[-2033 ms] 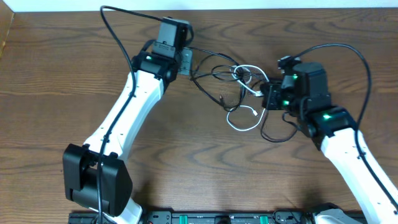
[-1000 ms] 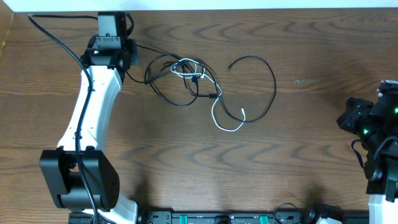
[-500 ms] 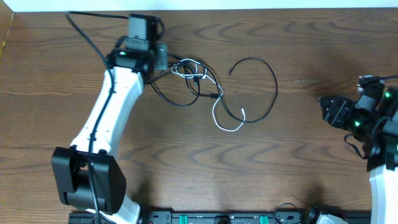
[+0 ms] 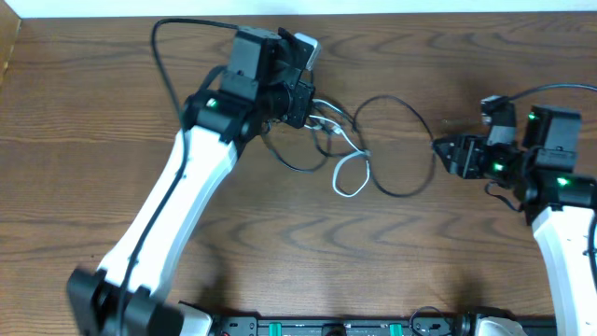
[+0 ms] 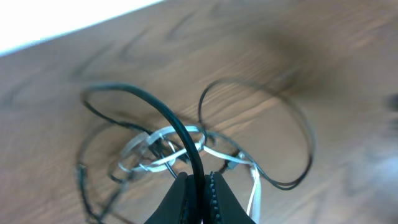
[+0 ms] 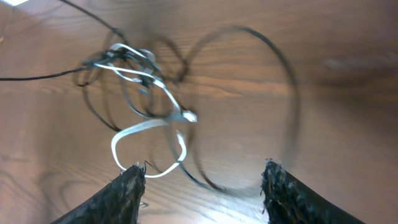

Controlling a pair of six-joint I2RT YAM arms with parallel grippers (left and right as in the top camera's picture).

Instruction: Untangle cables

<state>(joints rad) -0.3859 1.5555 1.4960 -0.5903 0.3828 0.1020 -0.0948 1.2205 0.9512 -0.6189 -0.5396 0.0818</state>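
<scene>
**Left gripper.** The left gripper point(image 4: 310, 105) is positioned over the middle of the desk point(image 4: 84, 140), toward the far edge. The left wrist view shows its jaws pressed together on the black cable point(image 5: 180, 134). The cable rises out of the closed fingertips point(image 5: 184, 186) in an arc and is lifted clear of the desk at that point.

**Right gripper.** The right gripper point(image 4: 440, 147) is positioned right of centre and points toward the cables. In the right wrist view both fingers point(image 6: 127, 193) stand well apart. Nothing lies between them and they touch neither cable.

**Black cable.**
- The black cable point(image 4: 392, 97) runs from the left gripper toward the right side of the desk.
- It forms one wide open loop that lies between the two grippers.
- The right side of this loop passes just beside the right gripper's fingertips.
- A second, smaller bend hangs below the left gripper toward the near edge.

**White cable.**
- The white cable point(image 4: 337, 179) lies at the centre of the desk.
- Its upper part is wound into the black cable just beside the left gripper.
- Its lower part forms a small closed loop that rests flat on the wood, just outside the left edge of the black loop.
- The right wrist view shows the white strands point(image 6: 140, 126) crossing the black ones several times at the knot; which strand lies on top cannot be determined.
</scene>
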